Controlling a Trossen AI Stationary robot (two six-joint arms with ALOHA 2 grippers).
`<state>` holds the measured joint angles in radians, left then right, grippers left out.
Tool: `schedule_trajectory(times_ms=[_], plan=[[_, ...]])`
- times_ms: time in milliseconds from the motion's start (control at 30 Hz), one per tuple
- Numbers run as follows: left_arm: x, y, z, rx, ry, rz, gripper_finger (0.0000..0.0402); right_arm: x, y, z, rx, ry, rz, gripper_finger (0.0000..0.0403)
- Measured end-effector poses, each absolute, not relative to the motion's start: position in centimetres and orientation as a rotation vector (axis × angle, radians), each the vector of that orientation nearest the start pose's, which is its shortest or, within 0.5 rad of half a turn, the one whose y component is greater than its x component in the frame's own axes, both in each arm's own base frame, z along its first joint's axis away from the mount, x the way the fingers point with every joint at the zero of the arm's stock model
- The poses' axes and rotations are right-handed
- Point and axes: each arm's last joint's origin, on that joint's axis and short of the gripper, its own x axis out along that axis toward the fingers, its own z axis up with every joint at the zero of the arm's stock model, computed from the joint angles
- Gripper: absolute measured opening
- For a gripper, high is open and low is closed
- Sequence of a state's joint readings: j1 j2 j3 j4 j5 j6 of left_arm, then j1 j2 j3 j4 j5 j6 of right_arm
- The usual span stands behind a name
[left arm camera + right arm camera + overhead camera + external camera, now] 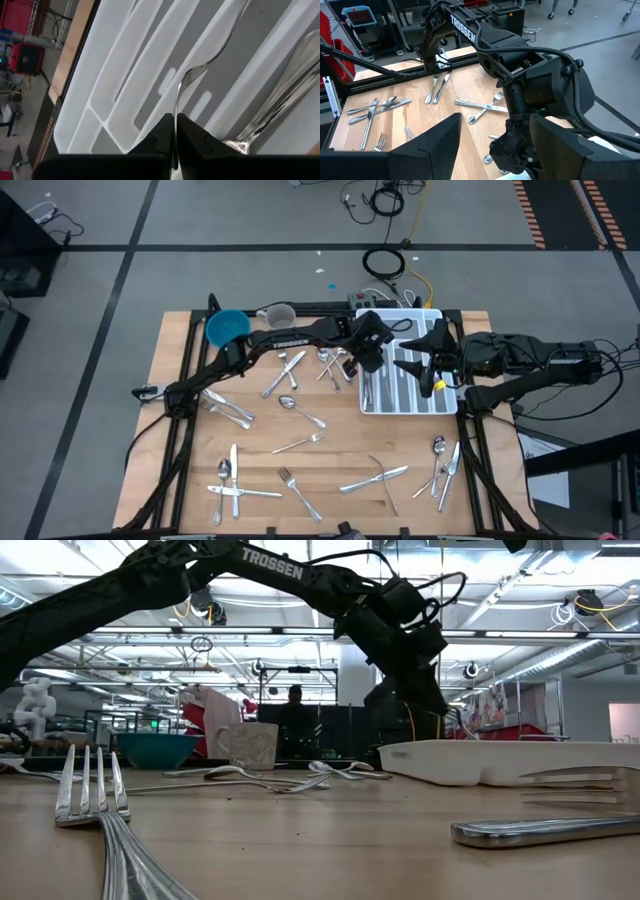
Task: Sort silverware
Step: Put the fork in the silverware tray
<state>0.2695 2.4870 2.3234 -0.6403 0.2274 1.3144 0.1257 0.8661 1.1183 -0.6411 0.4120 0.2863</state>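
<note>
Silverware lies scattered over the wooden table: forks, spoons and knives [290, 365], [235, 480], [375, 475], [445, 460]. More pieces lie in the white compartmented tray [445, 405]. My left gripper [367, 367] reaches over the tray's left side and is shut on one slim silver piece [200, 70], seen edge-on. Below it a spoon [280, 105] lies in a tray compartment. My right gripper [405, 355] hovers open over the tray's middle, close beside the left one, holding nothing. In the low view the left gripper [430, 700] hangs behind the tray [500, 760]. My left gripper pinches the silver piece between its two fingers [160, 137], on the flat part just past the curved neck [176, 112]. The fingers come from above, pointing down into the tray. The handle [225, 40] runs on ahead over a compartment; whether its far end rests there is out of frame.
A blue bowl [227, 327] and a pale cup [280, 313] stand at the table's far edge, left of the tray. Black frame rails run along the table's sides. A fork [95, 790] and a knife [540, 830] lie close to the low camera. Bare wood shows mid-table.
</note>
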Motion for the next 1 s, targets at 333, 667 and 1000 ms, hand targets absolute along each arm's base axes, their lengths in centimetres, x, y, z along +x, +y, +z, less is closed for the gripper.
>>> schedule_trajectory(times_ms=[333, 667, 1000], plan=[[52.9, 14.1, 21.4, 1.036, 0.714, -0.421, 0.0020, 15.9, 0.9, 38.8, 0.180, 0.338, -0.306, 0.0231], [53.0, 13.2, 21.2, 1.041, 0.778, -0.388, 0.0020, 15.9, 0.9, 38.8, 0.178, 0.337, -0.309, 0.0231], [53.9, 12.7, 22.0, 1.123, 0.707, -0.307, 0.0021, 15.9, 0.9, 38.8, 0.166, 0.337, -0.317, 0.0247]])
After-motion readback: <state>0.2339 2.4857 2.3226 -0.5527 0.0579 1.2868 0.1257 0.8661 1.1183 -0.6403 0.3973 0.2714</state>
